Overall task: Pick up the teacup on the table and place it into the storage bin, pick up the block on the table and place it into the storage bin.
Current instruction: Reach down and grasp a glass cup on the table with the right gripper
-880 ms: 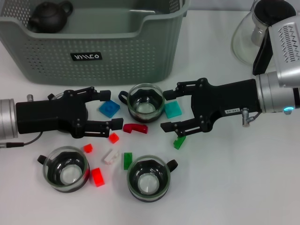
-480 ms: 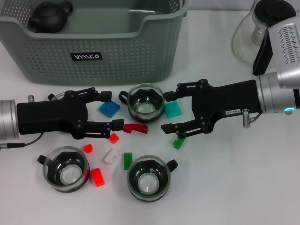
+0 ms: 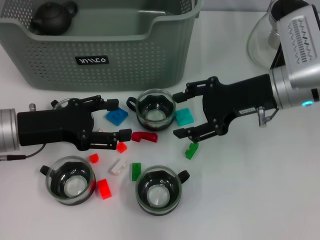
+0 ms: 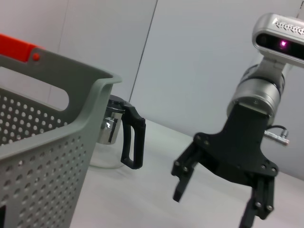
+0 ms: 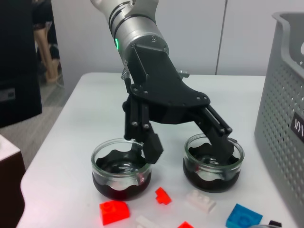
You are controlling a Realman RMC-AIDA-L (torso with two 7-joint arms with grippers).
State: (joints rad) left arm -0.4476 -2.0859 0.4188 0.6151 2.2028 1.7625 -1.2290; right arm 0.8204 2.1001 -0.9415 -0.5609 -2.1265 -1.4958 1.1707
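The grey-green storage bin (image 3: 100,45) stands at the back left and also shows in the right wrist view (image 5: 285,95). A glass teacup (image 3: 156,109) sits just in front of it. Two more teacups (image 3: 70,181) (image 3: 158,190) sit nearer me. My left gripper (image 3: 119,120) is open, with a blue block (image 3: 116,117) on the table below. My right gripper (image 3: 179,115) is open, with a teal block (image 3: 184,116) on the table below, right of the middle teacup. The left gripper also shows in the right wrist view (image 5: 190,141).
A dark teapot (image 3: 52,17) lies inside the bin. A glass pitcher (image 3: 270,35) stands at the back right. Loose blocks lie between the cups: a dark red arch (image 3: 144,136), small red ones (image 3: 121,147), a white one (image 3: 118,166), green ones (image 3: 191,150).
My right arm has swung and tilted, its upper finger moving left toward the middle teacup. My left gripper has shifted slightly toward me. Cups and blocks have not moved.
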